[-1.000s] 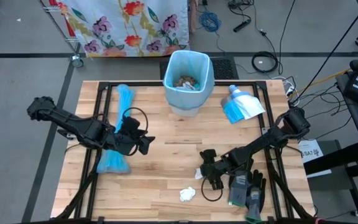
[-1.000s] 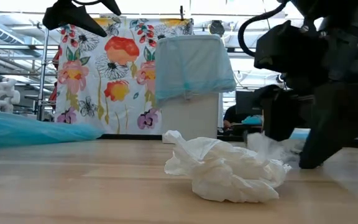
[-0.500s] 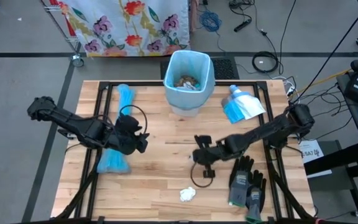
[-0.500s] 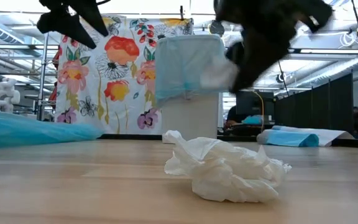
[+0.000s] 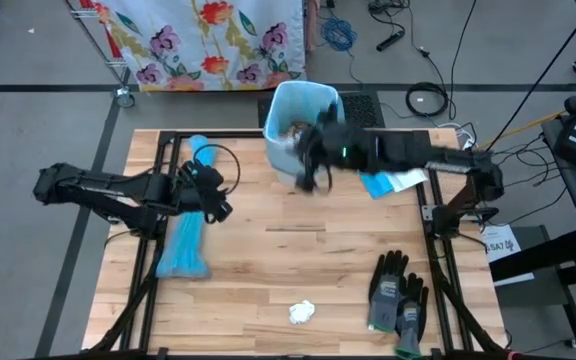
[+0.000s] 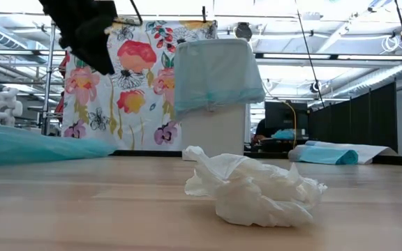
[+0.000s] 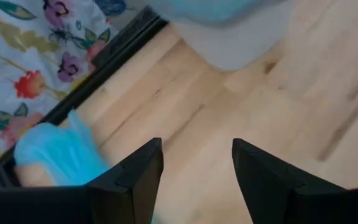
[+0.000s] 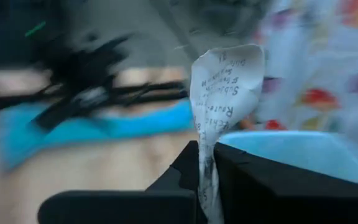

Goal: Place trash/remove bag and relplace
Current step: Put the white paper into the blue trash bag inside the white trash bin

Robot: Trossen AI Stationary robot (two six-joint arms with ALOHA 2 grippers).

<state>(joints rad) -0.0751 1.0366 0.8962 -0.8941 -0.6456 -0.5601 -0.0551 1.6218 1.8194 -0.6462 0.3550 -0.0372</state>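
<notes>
My right gripper (image 8: 206, 163) is shut on a white printed paper scrap (image 8: 225, 87) and hovers beside the near side of the blue-lined bin (image 5: 303, 105), high over the table (image 5: 306, 165). The bin stands at the far edge with brown trash (image 5: 292, 129) in it. A crumpled white tissue wad (image 5: 302, 312) lies near the front edge and shows close up in the low view (image 6: 250, 189). My left gripper (image 7: 194, 168) hangs open with nothing between its fingers, over the table's left part (image 5: 215, 197), next to the blue bag bundle (image 5: 186, 245). My right gripper pinches the lower end of the paper scrap (image 8: 206, 149) between its two fingers. The arm reaches in from the table's right side. The rest of the scrap stands up past the fingertips, lifted clear of the table.
A pair of grey-black gloves (image 5: 398, 300) lies at the near right. A blue-and-white packet (image 5: 393, 177) lies right of the bin, partly under my right arm. A floral cloth (image 6: 128, 84) hangs beyond the far edge. Bare wood stretches across the table's middle.
My right gripper has risen from beside the gloves with the white scrap. It has swung fast toward the far edge, up to the bin. My left gripper has shifted a little toward the far edge and rolled about its own line.
</notes>
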